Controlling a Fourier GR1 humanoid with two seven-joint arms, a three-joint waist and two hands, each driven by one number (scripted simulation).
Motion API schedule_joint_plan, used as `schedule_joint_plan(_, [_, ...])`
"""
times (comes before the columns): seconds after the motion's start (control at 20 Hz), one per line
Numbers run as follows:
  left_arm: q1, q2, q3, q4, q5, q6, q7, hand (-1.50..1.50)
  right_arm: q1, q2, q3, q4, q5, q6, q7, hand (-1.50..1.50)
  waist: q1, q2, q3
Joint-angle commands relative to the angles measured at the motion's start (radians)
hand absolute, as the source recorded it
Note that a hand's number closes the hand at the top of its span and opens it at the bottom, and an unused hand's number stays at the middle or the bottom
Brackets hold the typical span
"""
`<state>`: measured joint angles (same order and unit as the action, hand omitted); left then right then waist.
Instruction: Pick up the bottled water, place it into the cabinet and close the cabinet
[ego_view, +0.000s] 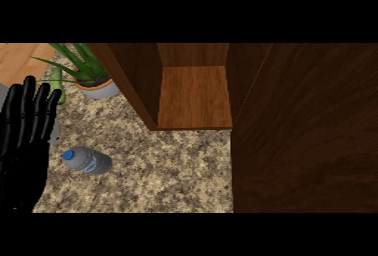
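My left hand (26, 135) stands at the left edge of the frame, fingers straight and spread wide, holding nothing. The bottled water (87, 161) stands upright on the speckled worktop (170, 175) at lower left, just beside my hand, blue cap pointing up. The cabinet (193, 97) stands open at upper centre — its wooden shelf bare — with its dark door (310, 130) filling the right side of the frame. A potted plant (92, 75) sits at upper left, near the cabinet's side wall.
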<state>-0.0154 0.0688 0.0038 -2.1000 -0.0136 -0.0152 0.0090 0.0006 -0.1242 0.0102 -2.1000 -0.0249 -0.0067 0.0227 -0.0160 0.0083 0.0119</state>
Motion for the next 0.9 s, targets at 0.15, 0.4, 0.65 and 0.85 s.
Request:
schedule_joint_plan(0.15, [0.045,0.116,-0.027,-0.060,0.297,-0.299,-0.008,-1.50,0.082,0.016,-0.006,-0.044,0.004,-0.012,0.002,-1.50,0.012,-0.013,-0.013])
schedule_joint_plan(0.4, [0.254,0.188,-0.142,-0.046,0.542,-0.497,0.098,-1.50,0.183,0.018,0.081,-0.110,-0.169,0.101,0.100,-1.50,0.019,-0.019,-0.014])
schedule_joint_plan(0.65, [0.401,0.341,-0.002,-0.147,0.802,-0.589,0.152,-1.50,0.316,-0.018,0.064,-0.289,-0.261,0.133,0.175,-1.50,0.019,-0.015,-0.013])
schedule_joint_plan(0.85, [0.467,0.454,0.117,-0.269,1.007,-0.567,0.230,-1.50,0.378,-0.066,-0.012,-0.415,-0.371,0.149,0.258,-1.50,0.018,-0.015,-0.012])
